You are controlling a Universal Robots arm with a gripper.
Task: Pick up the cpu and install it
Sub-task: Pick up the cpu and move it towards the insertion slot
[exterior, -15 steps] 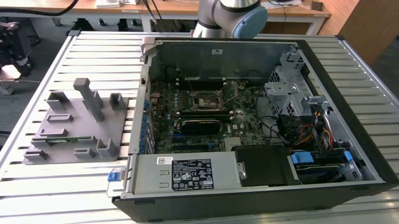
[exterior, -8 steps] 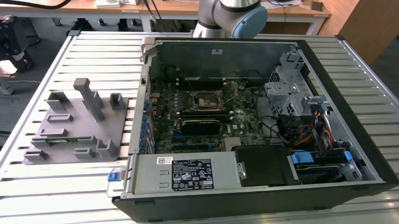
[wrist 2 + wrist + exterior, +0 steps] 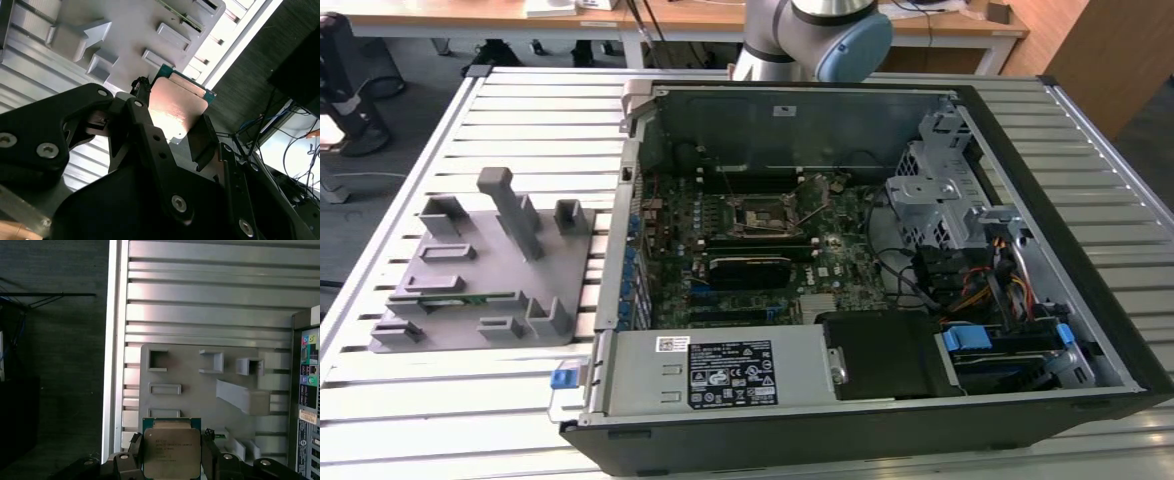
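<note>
Clenched on the cpu (image 3: 171, 447) by two opposite edges, in the gripper (image 3: 171, 462), jaws closed just to chip width. Held aloft over the grey tray (image 3: 190, 385) on the slatted table (image 3: 200, 310), near the open case (image 3: 1101, 290).

In first wrist view: cpu (image 3: 171, 450) with metal top facing camera, green edge showing, clamped on two opposite sides by black gripper (image 3: 172, 462). Behind it grey fixture plate (image 3: 195, 405) with raised pockets, on slatted metal table (image 3: 210, 310). computer case (image 3: 307, 390) just beside plate; dark floor (image 3: 55, 365) past table edge
</note>
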